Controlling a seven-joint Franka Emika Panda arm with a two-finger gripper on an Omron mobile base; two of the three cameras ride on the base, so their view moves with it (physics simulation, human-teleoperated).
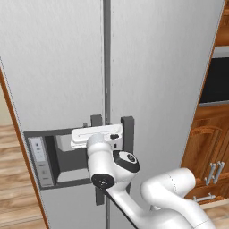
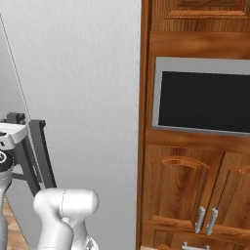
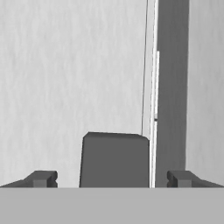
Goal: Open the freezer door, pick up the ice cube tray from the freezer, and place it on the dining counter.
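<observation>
Hand view, nearest first: the two dark fingers [image 3: 43, 178] rise at the lower left and lower right of the frame, spread wide apart, with the top end of the dark grey handle [image 3: 114, 159] standing between them at the bottom centre. Neither finger visibly touches it, and nothing is held. Behind the handle the brushed-silver freezer door [image 3: 70, 70] fills the left and centre, and a dark vertical seam runs down the right of the frame.

Left base view: the white arm climbs from the lower right, and the gripper [image 1: 97, 132] sits just left of centre, pressed up near the freezer door [image 1: 58, 62], at the seam between the two doors. Two dark handle bars stand there side by side; the arm hides which one the fingers bracket. The recessed dispenser panel [image 1: 44, 156] lies at the lower left. The plain silver door [image 1: 161, 71] takes the right half, with wooden cabinets [image 1: 210, 147] at the far right edge.

Right base view: a dark-screened oven [image 2: 200, 97] is set in wood cabinetry on the right.

By my reading the task is at its very start: the freezer door is shut, so the ice cube tray is presumably inside the freezer, and the handle grasp, the pull, the pick and the carry to the dining desk all remain
</observation>
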